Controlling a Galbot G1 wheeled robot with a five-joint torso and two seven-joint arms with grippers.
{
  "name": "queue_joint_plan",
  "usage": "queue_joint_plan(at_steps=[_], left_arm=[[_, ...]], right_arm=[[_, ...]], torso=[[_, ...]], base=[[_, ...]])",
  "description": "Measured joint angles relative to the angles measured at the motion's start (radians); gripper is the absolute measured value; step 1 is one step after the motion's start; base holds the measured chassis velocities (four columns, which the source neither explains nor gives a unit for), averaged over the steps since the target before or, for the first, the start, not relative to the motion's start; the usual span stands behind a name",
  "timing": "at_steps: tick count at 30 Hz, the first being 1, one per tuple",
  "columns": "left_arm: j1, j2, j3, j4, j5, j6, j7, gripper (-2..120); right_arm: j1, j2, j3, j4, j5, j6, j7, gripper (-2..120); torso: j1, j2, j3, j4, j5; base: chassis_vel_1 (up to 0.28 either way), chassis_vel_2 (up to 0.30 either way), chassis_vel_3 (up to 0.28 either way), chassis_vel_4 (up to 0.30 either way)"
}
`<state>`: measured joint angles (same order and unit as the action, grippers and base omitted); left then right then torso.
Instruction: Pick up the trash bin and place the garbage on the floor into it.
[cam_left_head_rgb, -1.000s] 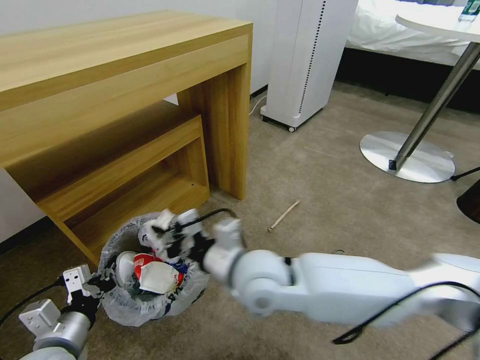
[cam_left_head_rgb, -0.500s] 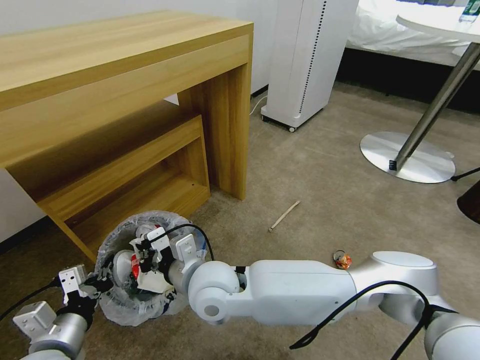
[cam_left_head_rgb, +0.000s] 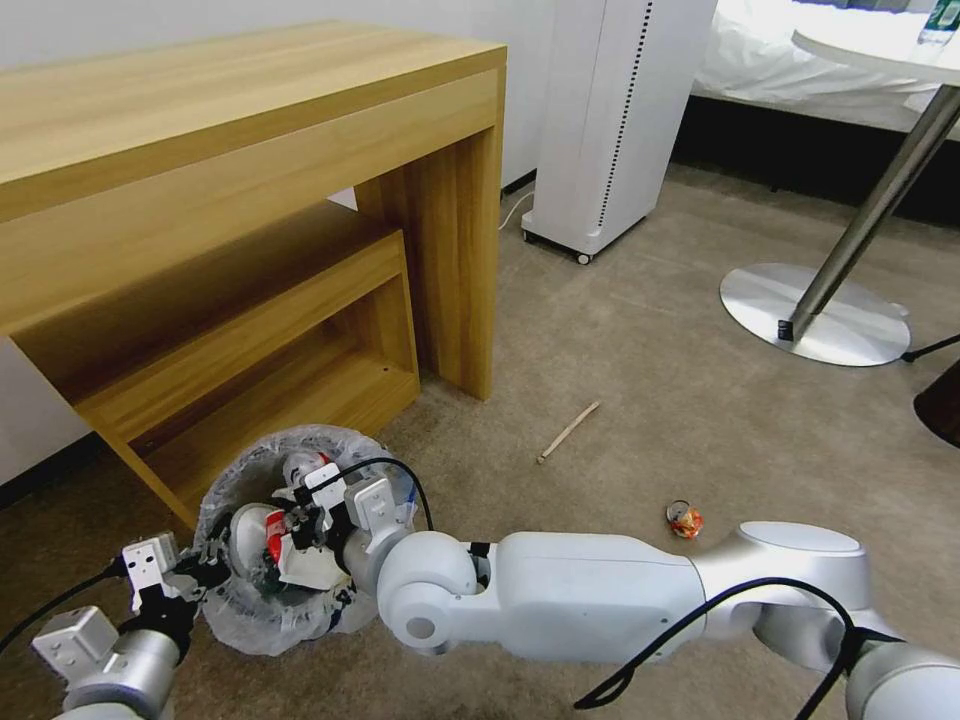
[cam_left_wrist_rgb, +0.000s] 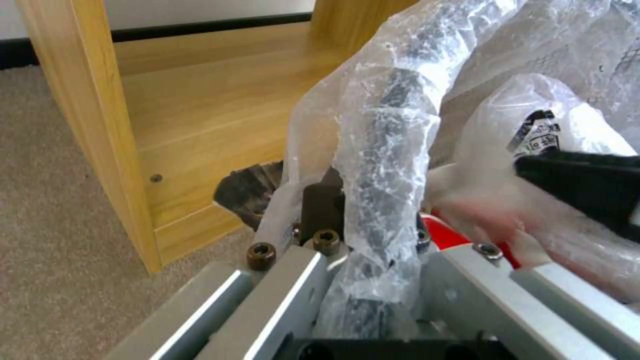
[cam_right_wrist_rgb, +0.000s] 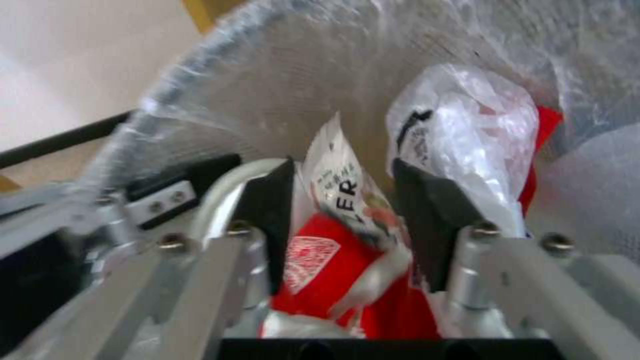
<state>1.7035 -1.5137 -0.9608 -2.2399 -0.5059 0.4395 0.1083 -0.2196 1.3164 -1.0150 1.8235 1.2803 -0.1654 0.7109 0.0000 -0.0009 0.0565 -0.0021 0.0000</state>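
L claw (cam_left_wrist_rgb: 373, 270) is clamped on the trash bin (cam_left_head_rgb: 240, 600) rim, tilting its mouth twd the R claw (cam_right_wrist_rgb: 343, 220). R claw sits inside w/ jaws apart around a red wrapper (cam_right_wrist_rgb: 320, 265), prob. mid-drop. Stick (cam_left_head_rgb: 568, 431) & can (cam_left_head_rgb: 685, 520) lie on the floor (cam_left_head_rgb: 650, 400).

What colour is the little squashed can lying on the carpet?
Orange-red with a silvery top. The can shows best in the head view, beside the robot's right arm.

Bin liner (cam_left_head_rgb: 238, 620): thin crinkled translucent plastic, glossy.
Wrapper (cam_right_wrist_rgb: 313, 265): shiny red-and-white printed film.
Right claw (cam_right_wrist_rgb: 343, 215): matt black pads on brushed silver metal links.
Arm shell (cam_left_head_rgb: 590, 590): smooth white plastic, slight sheen.
Floor (cam_left_head_rgb: 640, 350): beige short-pile carpet, matt.
Desk (cam_left_head_rgb: 250, 150): light wood grain, satin.
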Motion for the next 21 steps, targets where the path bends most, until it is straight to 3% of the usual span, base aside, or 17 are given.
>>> queue_joint_plan(at_steps=[2,4,5,7,14,19,21], left_arm=[[-0.001,0.0,0.0,0.001,0.0,0.0,0.0,1],[-0.001,0.0,0.0,0.002,0.0,0.0,0.0,1],[-0.001,0.001,-0.002,0.003,0.0,0.0,0.0,1],[-0.001,0.002,-0.003,0.003,0.0,0.0,0.0,1],[-0.006,0.007,-0.006,0.012,-0.002,0.003,-0.001,1],[0.001,0.007,-0.009,0.011,-0.003,0.003,-0.002,1],[0.002,0.008,-0.012,0.001,-0.005,0.003,-0.002,1]], right_arm=[[0.001,-0.01,0.006,0.02,-0.013,0.004,-0.008,52],[0.001,-0.014,0.008,0.024,-0.017,0.006,-0.012,53],[-0.001,-0.032,0.023,0.044,-0.045,0.026,-0.052,64],[-0.005,-0.042,0.036,0.056,-0.063,0.042,-0.08,67],[-0.076,-0.135,0.144,0.102,-0.189,0.218,-0.278,95],[-0.139,-0.215,0.255,0.138,-0.237,0.305,-0.338,100],[-0.202,-0.272,0.369,0.172,-0.271,0.32,-0.353,100]], torso=[[0.0,0.0,0.0,0.0,0.0],[0.0,0.0,0.0,0.0,0.0],[0.0,0.0,0.0,0.0,0.0],[0.0,0.0,0.0,0.0001,0.0001],[0.0,0.0,0.0,0.0001,0.0002],[0.0,0.0,0.0,0.0,0.0002],[0.0,0.0,0.0,0.0002,0.0004]], base=[[0.0,0.0,0.0,0.0],[0.0,0.0,0.0,0.0],[0.0,0.0,0.0,0.0],[0.0,0.0,0.0,0.0],[0.0,0.0,0.0,0.0],[0.0,0.0,0.0,0.0],[0.0,0.0,0.0,0.0]])
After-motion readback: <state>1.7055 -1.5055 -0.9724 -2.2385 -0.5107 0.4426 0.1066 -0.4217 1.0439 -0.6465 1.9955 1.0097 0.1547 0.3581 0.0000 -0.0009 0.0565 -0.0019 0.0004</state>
